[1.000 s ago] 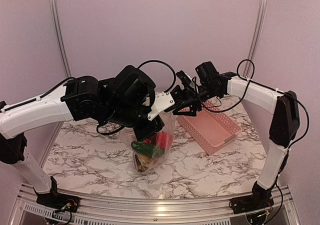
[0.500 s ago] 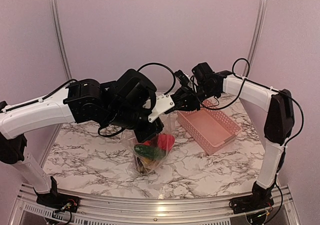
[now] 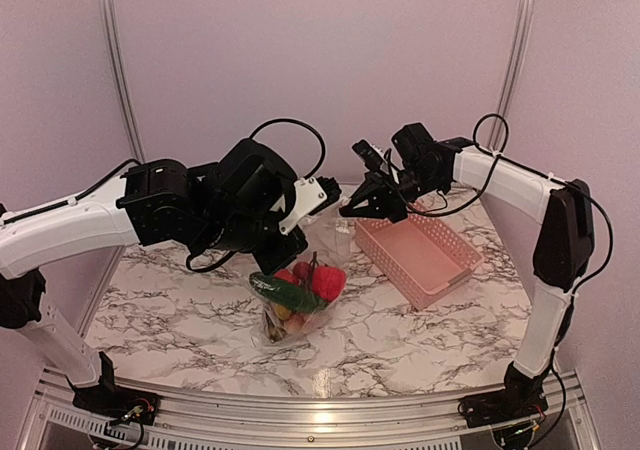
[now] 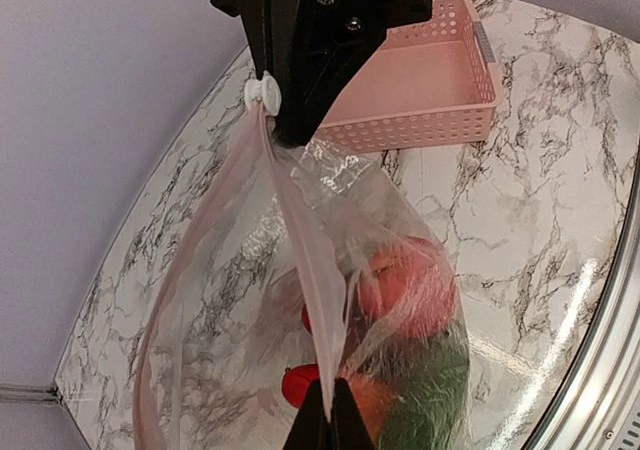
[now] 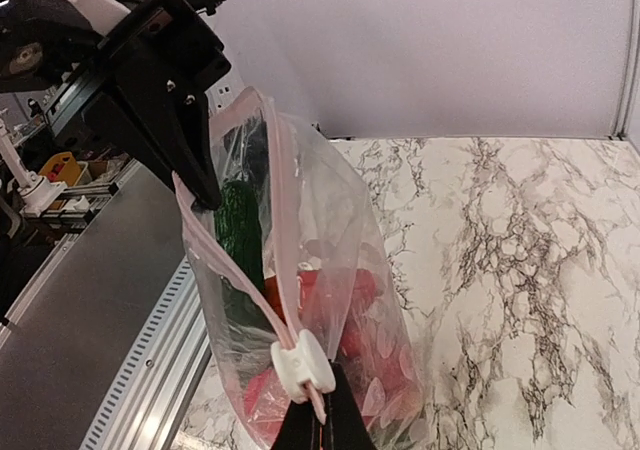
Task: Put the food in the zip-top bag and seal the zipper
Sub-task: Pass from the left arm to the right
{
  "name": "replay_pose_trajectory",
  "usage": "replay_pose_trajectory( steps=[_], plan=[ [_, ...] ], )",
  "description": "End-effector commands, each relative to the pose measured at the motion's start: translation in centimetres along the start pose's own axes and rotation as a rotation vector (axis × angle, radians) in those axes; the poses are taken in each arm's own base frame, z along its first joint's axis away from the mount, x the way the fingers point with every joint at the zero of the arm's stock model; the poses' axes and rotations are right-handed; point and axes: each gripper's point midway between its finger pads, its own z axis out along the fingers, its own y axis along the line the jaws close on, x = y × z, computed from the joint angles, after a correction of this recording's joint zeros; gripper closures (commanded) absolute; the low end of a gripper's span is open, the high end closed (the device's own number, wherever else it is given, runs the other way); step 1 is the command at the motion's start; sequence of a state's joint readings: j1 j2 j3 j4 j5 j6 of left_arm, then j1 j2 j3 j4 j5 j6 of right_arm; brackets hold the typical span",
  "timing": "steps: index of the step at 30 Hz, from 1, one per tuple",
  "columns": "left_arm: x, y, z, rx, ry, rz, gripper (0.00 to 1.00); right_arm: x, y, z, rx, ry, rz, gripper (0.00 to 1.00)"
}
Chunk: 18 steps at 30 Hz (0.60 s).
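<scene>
The clear zip-top bag point(image 3: 335, 238) hangs above the marble table point(image 3: 420, 330), stretched between both grippers. Inside it lie the food pieces: a red fruit point(image 4: 410, 285), a green cucumber point(image 5: 238, 225) and small red balls point(image 4: 300, 382). My left gripper point(image 4: 325, 415) is shut on the zipper point(image 4: 300, 260) at one end of the mouth. My right gripper point(image 5: 326, 425) is shut on the zipper strip at the other end, right by its white slider point(image 5: 303, 365). The mouth gapes open between the two strips. From above, the left gripper point(image 3: 328, 192) and right gripper point(image 3: 350, 210) sit close together.
An empty pink basket point(image 3: 418, 255) stands on the table to the right of the bag, under the right forearm. The metal frame rail point(image 3: 300, 415) runs along the table's near edge.
The right gripper has shut on the zipper end beside the slider. The left arm has drawn back to the left, and the bag with its food has shifted slightly left.
</scene>
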<state>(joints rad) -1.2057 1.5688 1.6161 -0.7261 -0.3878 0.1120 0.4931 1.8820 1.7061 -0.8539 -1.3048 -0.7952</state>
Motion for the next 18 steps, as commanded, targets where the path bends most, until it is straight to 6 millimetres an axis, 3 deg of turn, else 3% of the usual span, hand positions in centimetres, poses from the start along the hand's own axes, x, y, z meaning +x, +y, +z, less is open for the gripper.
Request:
replay_pose_trajectory(
  steps=[1, 4, 8, 11, 13, 18],
  plan=[
    [-0.2, 3.0, -0.8, -0.098, -0.023, -0.063, 1.00, -2.3, 0.3, -1.4, 0.104, 0.047, -0.004, 1.00],
    [-0.8, 4.3, -0.6, -0.139, -0.037, -0.088, 0.96, -3.7, -0.2, -1.8, 0.204, 0.082, -0.004, 1.00],
    [-4.8, 6.2, -2.2, -0.171, -0.180, -0.152, 0.48, -5.6, -0.4, -1.8, 0.310, 0.153, -0.041, 1.00],
    [-8.1, 6.5, -3.3, -0.148, -0.328, -0.189, 0.30, -6.9, -1.0, -1.9, 0.368, 0.196, -0.036, 1.00],
    [-9.4, 6.6, -3.2, -0.137, -0.382, -0.216, 0.23, -6.6, -1.3, -1.7, 0.389, 0.243, -0.016, 1.00],
    [-11.1, 7.7, -1.5, -0.063, -0.429, -0.324, 0.22, -6.5, -1.0, -1.7, 0.399, 0.277, 0.010, 1.00]
  ],
)
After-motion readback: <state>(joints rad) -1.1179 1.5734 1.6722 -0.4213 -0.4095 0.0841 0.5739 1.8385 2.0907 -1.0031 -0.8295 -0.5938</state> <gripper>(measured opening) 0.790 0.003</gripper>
